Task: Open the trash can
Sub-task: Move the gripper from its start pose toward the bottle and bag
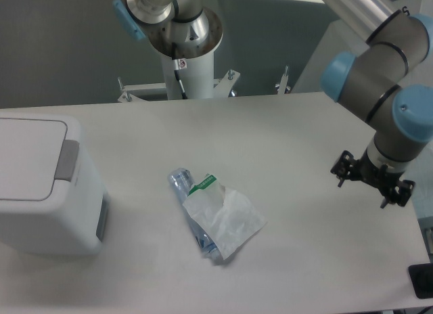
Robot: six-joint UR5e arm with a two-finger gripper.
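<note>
The large white boxy plastic trash can (pixel 44 185) with rounded corners is sitting at the left edge of the pale grey table (pixel 270 138), partly cut off by the frame. Its flat white lid (pixel 27 158) is lying closed, and the grey push tab (pixel 66 160) is occupying the lid's right edge, facing the table centre.

The black two-finger gripper (pixel 371 181) is hanging over the right side of the table, well apart from the can. Its fingers are standing apart and are gripping nothing.

Handling judgement: the can is appearing rigid, smooth and fairly light, so a sideways shove is likely to slide it. The tab is offering the correct contact point; it is probably calling for a downward press rather than a pinch, applied squarely so that the fingertip is not slipping off the smooth plastic.

A small crushed clear plastic bottle (pixel 215 216) under a green-and-white wrapper is lying near the table centre, between gripper and can.
</note>
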